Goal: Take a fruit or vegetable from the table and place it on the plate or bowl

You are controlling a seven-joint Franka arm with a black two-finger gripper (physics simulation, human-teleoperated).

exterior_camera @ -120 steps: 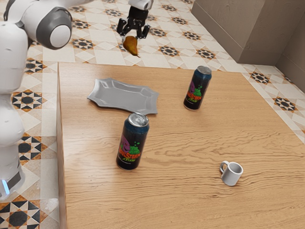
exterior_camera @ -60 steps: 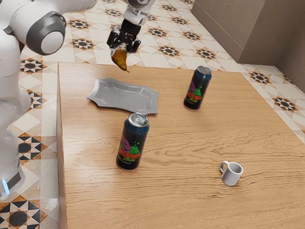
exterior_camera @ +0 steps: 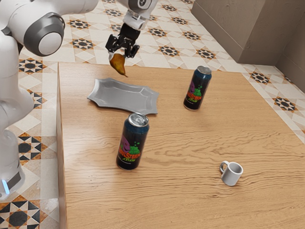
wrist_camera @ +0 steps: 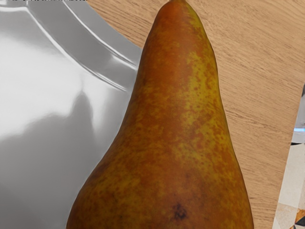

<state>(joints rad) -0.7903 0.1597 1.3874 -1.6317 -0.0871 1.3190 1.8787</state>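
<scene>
Up in the air at the far end of the desk (exterior_camera: 190,143), toward the exterior view's left, the claw (exterior_camera: 120,52) is clamped on a pear (exterior_camera: 117,64). Its two fingers squeeze the fat end from two sides. The thin end hangs down and tips a bit to one side.

The pear hangs over the far edge of the silver plate (exterior_camera: 124,95) and does not touch it. In the wrist view, the pear (wrist_camera: 176,143) has the shiny plate (wrist_camera: 47,119) under one side and bare wood under the other. So I think it is just over the rim, not over the middle.

The pear looks firm, and I think it is light. Its skin is smooth, so it could slip. The fat end is the best place to hold, because there is more to squeeze. Too hard a squeeze could bruise it. It is round, so it may roll when it lands. The plate looks flat with a low rim, so a drop from low down, near the middle, seems safest.

Two tall cans (exterior_camera: 133,141) (exterior_camera: 197,88) and a small white mug (exterior_camera: 231,172) stand nearer on the desk, well apart from the pear.
</scene>
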